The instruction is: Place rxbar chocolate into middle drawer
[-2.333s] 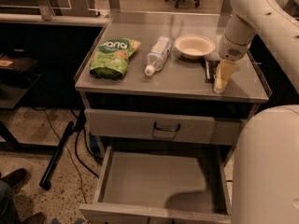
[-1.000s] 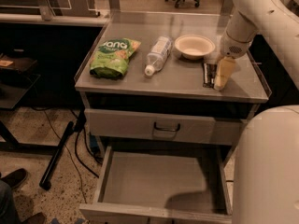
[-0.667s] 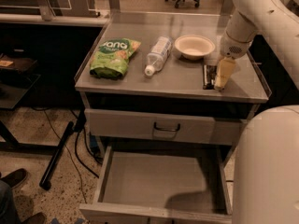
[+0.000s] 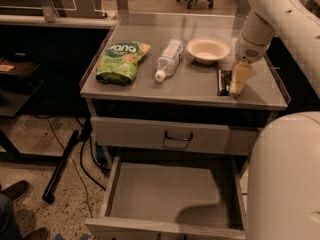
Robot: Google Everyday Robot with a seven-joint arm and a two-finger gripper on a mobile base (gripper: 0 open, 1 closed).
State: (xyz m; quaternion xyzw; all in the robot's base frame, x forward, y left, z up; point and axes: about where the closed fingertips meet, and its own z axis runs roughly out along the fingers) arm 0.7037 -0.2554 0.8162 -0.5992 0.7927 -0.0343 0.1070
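Note:
The rxbar chocolate (image 4: 223, 82), a small black bar, lies flat on the cabinet top (image 4: 195, 86) near its right front edge, just in front of the white bowl (image 4: 207, 49). My gripper (image 4: 239, 79) points down onto the cabinet top right beside the bar, at its right side, touching or nearly touching it. The middle drawer (image 4: 165, 190) is pulled out below, wide and grey, with nothing on its floor. My arm's shadow falls on its right part.
A green snack bag (image 4: 121, 61) and a lying clear water bottle (image 4: 168, 58) are on the left and middle of the cabinet top. The top drawer front (image 4: 177, 136) with a black handle is shut. My white base (image 4: 285, 179) stands at the right.
My gripper has shifted only slightly beside the bar, and a little more of the bar shows now. The bar has also slid a little toward the front edge. Nothing else has moved.

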